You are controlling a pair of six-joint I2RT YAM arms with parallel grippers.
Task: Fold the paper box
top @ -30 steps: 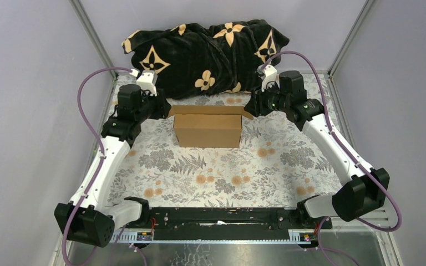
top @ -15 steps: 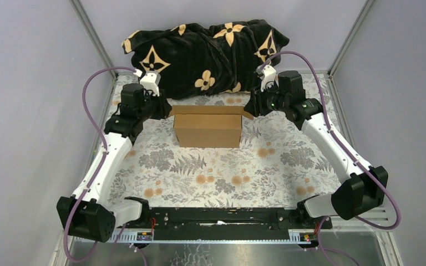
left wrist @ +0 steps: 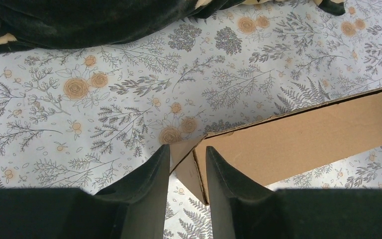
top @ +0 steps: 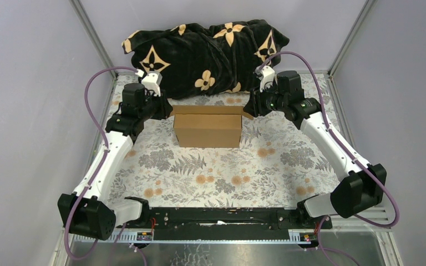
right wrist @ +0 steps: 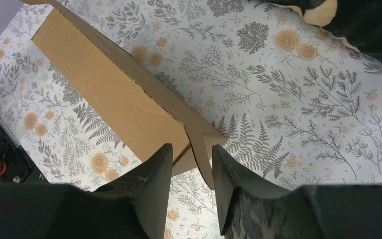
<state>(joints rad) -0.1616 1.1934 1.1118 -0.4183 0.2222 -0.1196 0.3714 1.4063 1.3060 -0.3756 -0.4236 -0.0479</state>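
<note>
Nudged closer, the left end effector straddles one end flap of the paper box on the surface, the right end effector the other, for folding; actual pinching I cannot tell.

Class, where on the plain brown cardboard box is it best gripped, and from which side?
Pinch a small end flap, approaching from that end of the brown cardboard box: the flaps stick out thin and free, while the body looks too broad.
</note>
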